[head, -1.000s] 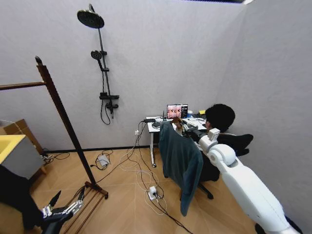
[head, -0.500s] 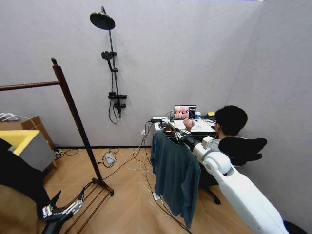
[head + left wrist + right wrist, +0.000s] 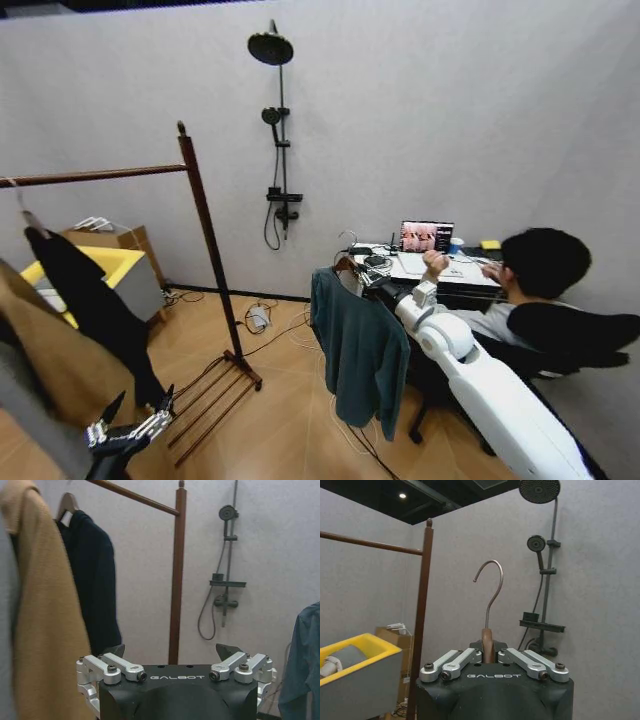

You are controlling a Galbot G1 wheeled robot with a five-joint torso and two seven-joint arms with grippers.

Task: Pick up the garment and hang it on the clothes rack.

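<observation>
Low at our left side, our left gripper (image 3: 135, 425) hangs idle with its fingers spread wide and nothing between them. Stretched forward on the right, our right gripper (image 3: 488, 652) is pressed together on the neck of the wooden hanger (image 3: 488, 645), whose metal hook (image 3: 491, 590) stands upright above the fingers. From that hanger the garment (image 3: 358, 350) droops freely in the air, well apart from the clothes rack (image 3: 205, 235) to our left. On the rack's top bar hang a black coat (image 3: 90, 300) and a tan coat (image 3: 45, 350). Beyond the rack sits a yellow bin (image 3: 100, 262), and a shower fixture (image 3: 278, 130) is mounted on the far wall.
</observation>
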